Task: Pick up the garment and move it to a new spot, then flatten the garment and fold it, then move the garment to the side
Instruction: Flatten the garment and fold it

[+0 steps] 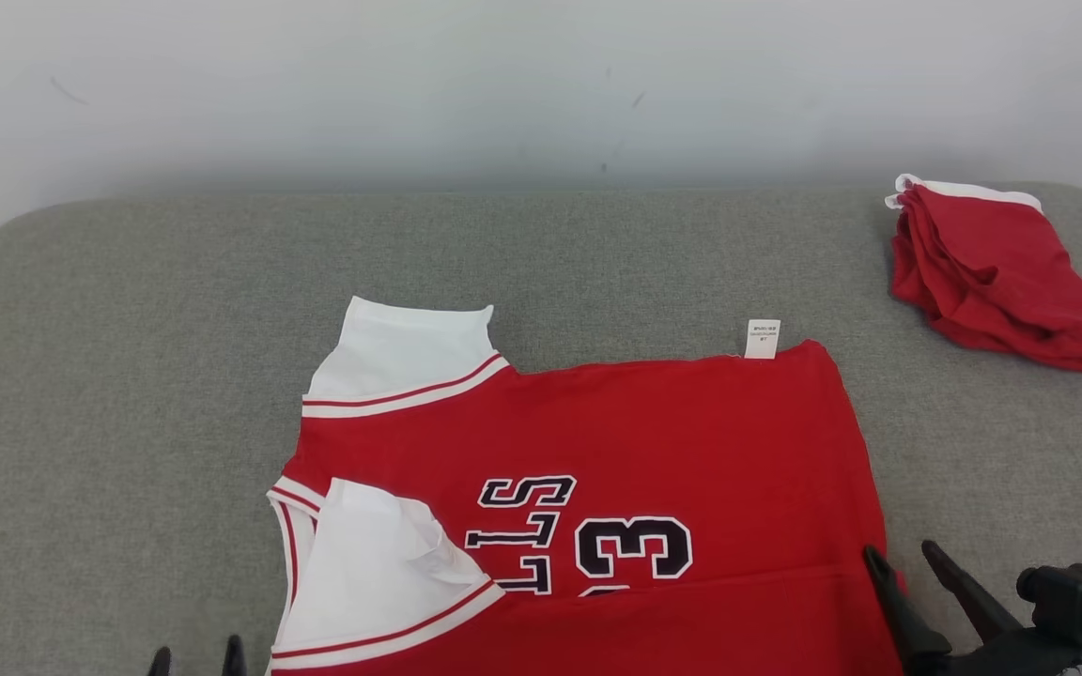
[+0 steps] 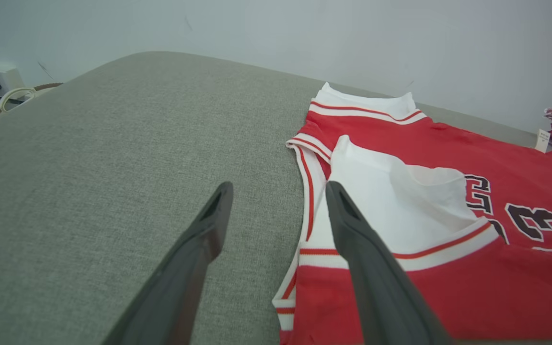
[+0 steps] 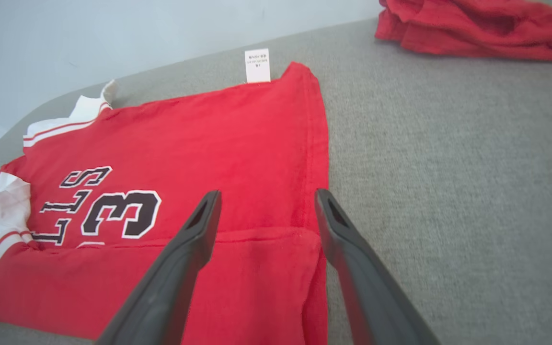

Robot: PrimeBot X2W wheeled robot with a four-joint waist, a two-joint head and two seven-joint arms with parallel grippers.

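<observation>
Two grippers: left gripper [image 2: 278,191] and right gripper [image 3: 266,196] both spread apart, empty.
Garment [image 1: 691,432]: flat on surface [image 1: 146,357], near edge folded over.
Red bundle [image 1: 992,272]: far right.

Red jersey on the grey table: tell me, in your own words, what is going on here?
A two-armed robot is folding a red and white short-sleeved jersey with black lettering, spread on a grey fabric-covered table. Its near edge already lies folded over as a red strip. The left gripper hangs open at the sleeve end and the right gripper open at the hem end; neither holds anything. A crumpled red garment with white trim lies apart at the table's far right corner.
</observation>
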